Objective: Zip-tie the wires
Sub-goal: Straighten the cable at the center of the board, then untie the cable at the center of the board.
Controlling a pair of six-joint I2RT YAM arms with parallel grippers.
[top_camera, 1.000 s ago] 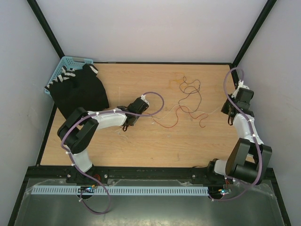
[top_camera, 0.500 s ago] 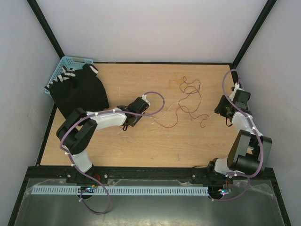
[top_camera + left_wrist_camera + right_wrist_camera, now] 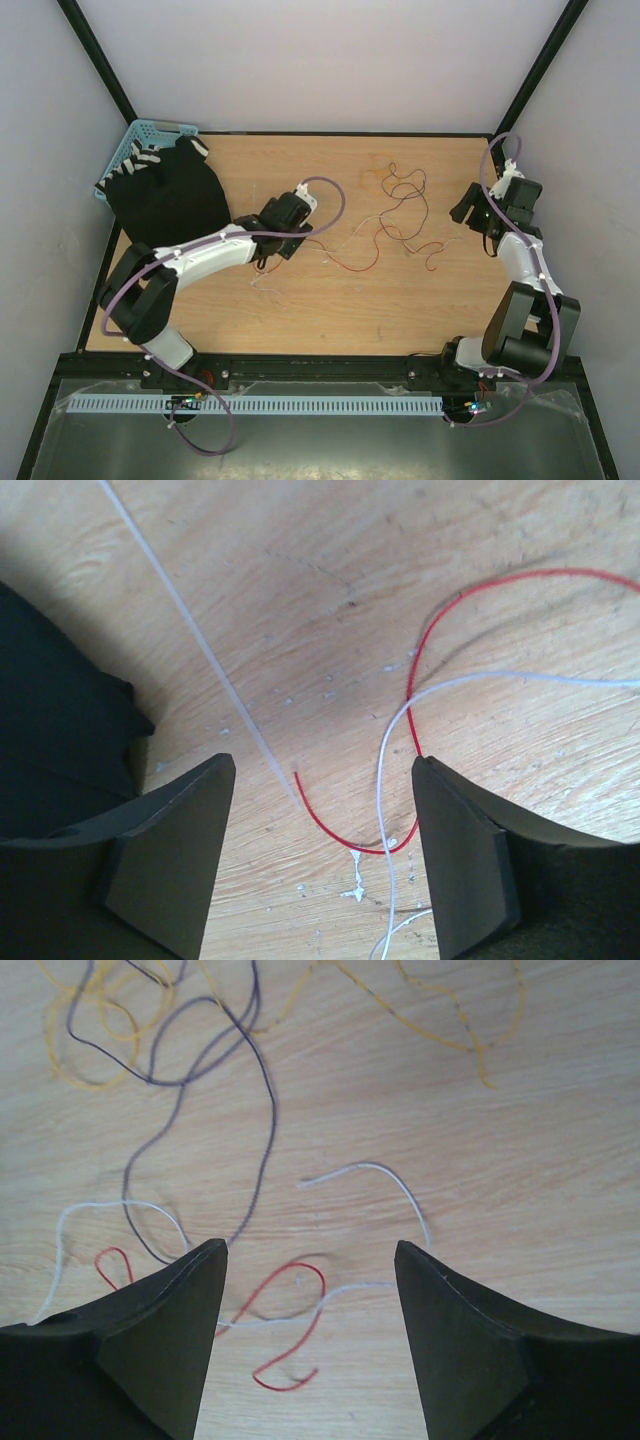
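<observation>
The wires (image 3: 392, 212) lie loose on the worktop, right of its centre and nearer the far edge than the near one, between the two grippers. Four strand colours can be counted in the right wrist view: yellow-orange, dark brown-purple, white and red (the number of strands per colour cannot be told). The strands curl in open loops and cross one another.

There is one zip tie (image 3: 200, 645), a thin, straight, whitish strip. It lies flat on the worktop near the centre. One end lies between the jaws of the left gripper (image 3: 320, 810), just beside the end of a red strand. The other end runs out of the left wrist view.

The left gripper is released, its jaws wide apart above the worktop with nothing grasped. The right gripper (image 3: 310, 1290) is also released. It is near the right edge, and red and white loops show on the wood between its jaws.

There are two arms, each carrying one purple cable (image 3: 330, 200).

One blue basket (image 3: 150, 130) sits at the far left corner. One black cloth (image 3: 170, 195) with white stripes spills from it onto the worktop (image 3: 300, 310).

The worktop is light wood grain. Pale walls and black frame posts enclose it. A grey metal trough (image 3: 330, 445) runs along the near edge.
</observation>
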